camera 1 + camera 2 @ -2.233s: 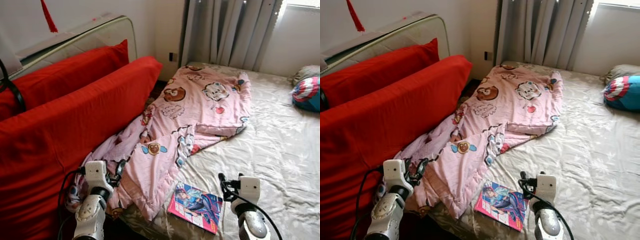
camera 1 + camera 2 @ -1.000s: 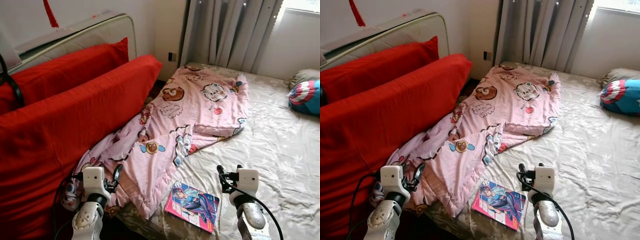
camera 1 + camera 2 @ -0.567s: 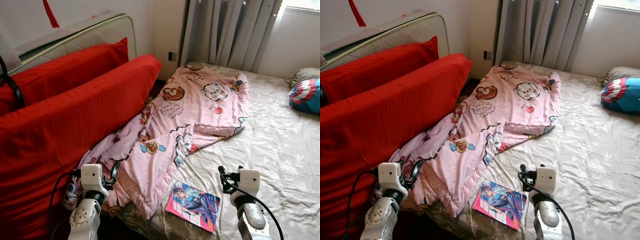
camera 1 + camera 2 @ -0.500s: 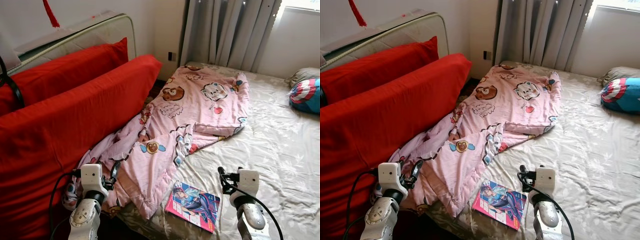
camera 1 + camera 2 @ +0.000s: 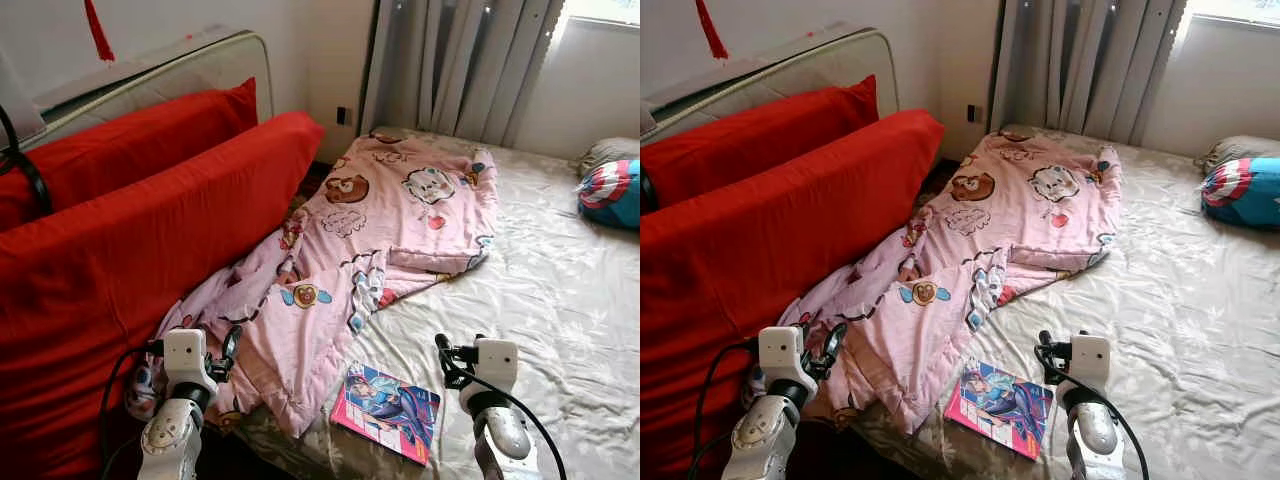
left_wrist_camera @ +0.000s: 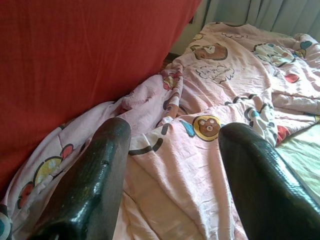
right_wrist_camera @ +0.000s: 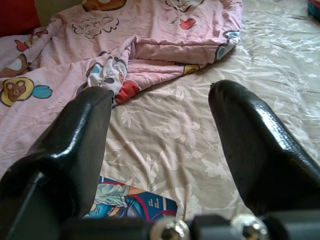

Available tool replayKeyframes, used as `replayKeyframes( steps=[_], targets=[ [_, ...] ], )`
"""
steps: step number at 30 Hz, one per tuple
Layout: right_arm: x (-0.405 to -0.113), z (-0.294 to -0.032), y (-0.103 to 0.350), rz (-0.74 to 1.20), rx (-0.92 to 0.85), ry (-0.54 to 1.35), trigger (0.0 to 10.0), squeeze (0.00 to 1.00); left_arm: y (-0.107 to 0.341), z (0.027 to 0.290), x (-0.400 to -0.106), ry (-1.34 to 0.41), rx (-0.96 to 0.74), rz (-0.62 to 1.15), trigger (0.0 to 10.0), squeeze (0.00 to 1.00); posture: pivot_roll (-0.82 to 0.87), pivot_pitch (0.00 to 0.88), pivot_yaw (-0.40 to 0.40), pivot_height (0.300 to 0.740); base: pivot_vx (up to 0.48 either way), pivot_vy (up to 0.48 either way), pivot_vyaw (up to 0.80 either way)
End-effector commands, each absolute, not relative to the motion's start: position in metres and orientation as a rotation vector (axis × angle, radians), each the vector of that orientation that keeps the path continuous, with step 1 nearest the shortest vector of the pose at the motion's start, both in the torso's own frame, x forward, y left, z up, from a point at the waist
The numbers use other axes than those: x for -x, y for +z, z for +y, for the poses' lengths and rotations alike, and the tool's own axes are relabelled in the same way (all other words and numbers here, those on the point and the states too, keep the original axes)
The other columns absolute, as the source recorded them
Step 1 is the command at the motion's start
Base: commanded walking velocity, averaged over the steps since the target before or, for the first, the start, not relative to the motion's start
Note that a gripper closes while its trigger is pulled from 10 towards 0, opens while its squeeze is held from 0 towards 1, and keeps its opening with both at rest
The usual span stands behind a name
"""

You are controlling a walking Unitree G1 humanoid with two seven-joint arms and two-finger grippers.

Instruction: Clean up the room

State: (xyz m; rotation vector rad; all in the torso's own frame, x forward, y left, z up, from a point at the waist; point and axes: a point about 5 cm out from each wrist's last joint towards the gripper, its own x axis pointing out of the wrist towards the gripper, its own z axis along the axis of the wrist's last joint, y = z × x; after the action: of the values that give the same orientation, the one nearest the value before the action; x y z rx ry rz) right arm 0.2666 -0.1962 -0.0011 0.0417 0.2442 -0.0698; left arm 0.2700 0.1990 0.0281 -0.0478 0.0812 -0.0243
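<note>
A pink cartoon-print blanket (image 5: 390,225) lies crumpled across the left side of the bed, its lower end hanging off the near corner. A colourful book (image 5: 388,410) lies flat on the beige sheet beside the blanket's lower edge. My left gripper (image 5: 228,348) hovers open at the hanging end of the blanket, with nothing between its fingers (image 6: 100,170). My right gripper (image 5: 446,358) is open just right of the book, above the sheet. In the right wrist view the book's corner (image 7: 131,202) shows below the open fingers (image 7: 250,135).
Two big red cushions (image 5: 150,230) lean against a mattress along the bed's left side. A round shield-print pillow (image 5: 612,190) lies at the far right. Grey curtains (image 5: 450,65) hang behind the bed. The beige sheet (image 5: 570,300) is bare on the right.
The camera has shifted slightly. Both grippers hold about the same low place before the bed and stay open.
</note>
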Motion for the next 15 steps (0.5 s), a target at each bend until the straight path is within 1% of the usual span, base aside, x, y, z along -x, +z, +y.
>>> replayKeyframes(
  steps=[1, 3, 15],
  targets=[
    [-0.2677, -0.1956, -0.0019, 0.259, -0.041, -0.064, 10.0, 0.00, 0.0282, 0.1986, -0.2712, -0.028, 0.046, 0.089, 10.0, 0.00, -0.02, 0.000, -0.002, 0.695, 0.000, 0.000, 0.00],
    [-0.2677, -0.1948, -0.0005, 0.243, -0.034, -0.058, 10.0, 0.00, 0.0279, 0.1987, -0.2708, -0.028, 0.046, 0.090, 10.0, 0.00, -0.03, 0.000, -0.003, 0.681, 0.000, 0.000, 0.00],
    [-0.2668, -0.1947, -0.0005, 0.237, -0.033, -0.056, 10.0, 0.00, 0.0266, 0.1987, -0.2691, -0.025, 0.046, 0.097, 10.0, 0.00, -0.03, 0.000, -0.003, 0.681, 0.000, 0.000, 0.00]
  ],
)
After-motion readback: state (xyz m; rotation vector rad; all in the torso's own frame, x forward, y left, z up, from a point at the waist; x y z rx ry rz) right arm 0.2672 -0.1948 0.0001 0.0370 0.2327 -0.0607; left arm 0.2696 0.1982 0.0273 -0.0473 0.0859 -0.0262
